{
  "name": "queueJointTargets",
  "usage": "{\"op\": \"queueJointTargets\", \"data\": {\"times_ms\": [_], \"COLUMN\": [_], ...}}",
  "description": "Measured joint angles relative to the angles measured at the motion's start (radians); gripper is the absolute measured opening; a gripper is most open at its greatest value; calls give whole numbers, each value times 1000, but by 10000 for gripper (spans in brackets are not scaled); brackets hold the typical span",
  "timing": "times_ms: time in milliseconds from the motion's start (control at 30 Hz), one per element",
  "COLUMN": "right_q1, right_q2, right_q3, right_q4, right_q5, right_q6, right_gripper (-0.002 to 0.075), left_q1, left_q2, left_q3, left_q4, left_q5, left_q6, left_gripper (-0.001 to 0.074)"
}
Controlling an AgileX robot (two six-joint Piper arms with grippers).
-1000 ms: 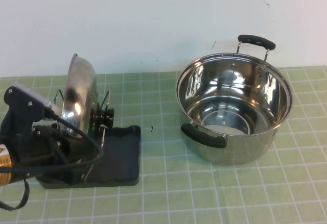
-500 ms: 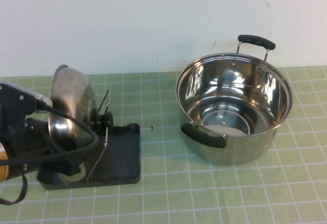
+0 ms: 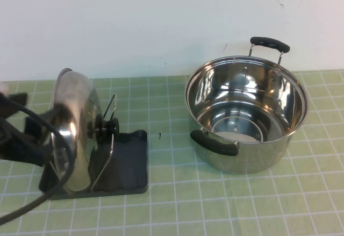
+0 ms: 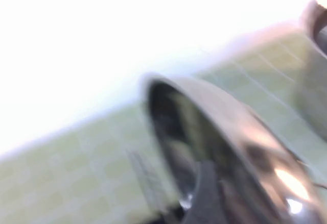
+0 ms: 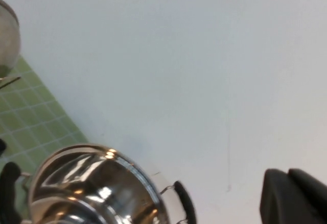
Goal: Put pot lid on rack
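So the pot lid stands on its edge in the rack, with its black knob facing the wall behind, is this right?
Not quite. In the high view the pot lid does stand on edge in the rack, but its black knob faces the pot, not the wall. The left gripper is just left of the lid; the right gripper is not in that view.

Shiny steel pot lid [image 3: 75,128] with black knob, black rack [image 3: 126,163], green checked mat [image 3: 177,204]
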Motion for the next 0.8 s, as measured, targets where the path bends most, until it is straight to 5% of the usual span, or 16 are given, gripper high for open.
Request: {"op": "queueJointTargets", "data": {"times_ms": [233, 333, 433, 600, 800], "right_q1": [0, 0, 0, 0, 0], "right_q2": [2, 17, 48, 109, 93], "right_q3": [0, 0, 0, 0, 0], "right_q4": [-202, -244, -256, -206, 150], "right_q5": [-9, 76, 258, 615, 681], "right_q6": [0, 0, 0, -53, -202], "right_gripper": [-1, -1, -1, -1, -1], "left_q1": [0, 0, 0, 0, 0], "left_q2": [-170, -245, -301, -328, -337], "left_q3": [0, 0, 0, 0, 0], "left_q4": [-16, -35, -106, -585, -1337], "left_q5": [310, 518, 707, 920, 1103], "left_q6": [11, 12, 57, 447, 939], "left_gripper": [251, 102, 31, 4, 1]}}
